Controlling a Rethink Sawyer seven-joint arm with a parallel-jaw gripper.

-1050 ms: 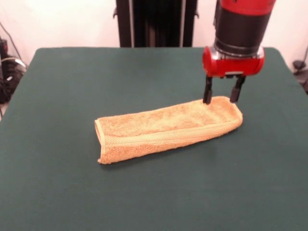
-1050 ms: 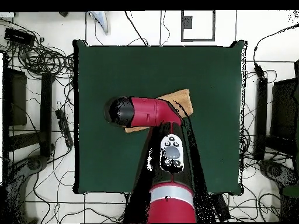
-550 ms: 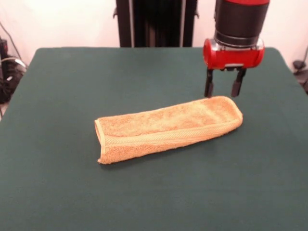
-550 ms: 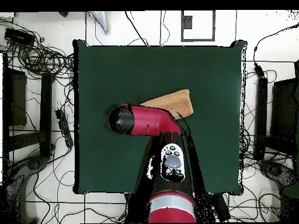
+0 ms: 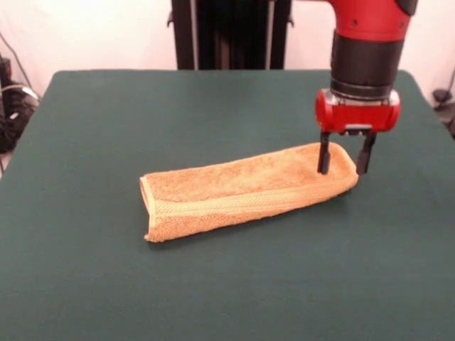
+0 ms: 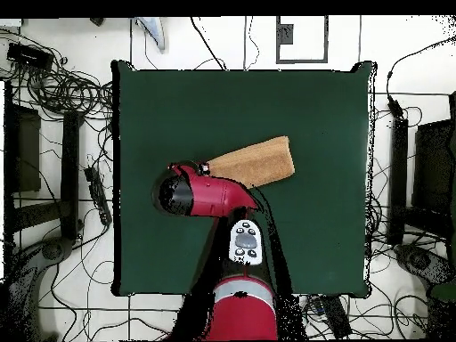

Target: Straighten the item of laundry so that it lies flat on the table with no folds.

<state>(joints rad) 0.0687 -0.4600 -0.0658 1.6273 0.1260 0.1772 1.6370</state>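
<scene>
Arm vertical, gripper (image 5: pixel 345 162) spread wide astride the folded towel's (image 5: pixel 242 189) end (pointing straight down).

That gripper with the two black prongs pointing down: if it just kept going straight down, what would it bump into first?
Most likely the towel. The open gripper hangs over its rounded end, one finger in front of the cloth, the other at its edge, perhaps reaching the green table instead.

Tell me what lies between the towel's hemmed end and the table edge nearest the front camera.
Nothing: in the front view, bare cloth of the dark green table runs from the folded orange-tan terry towel to that edge.
</scene>
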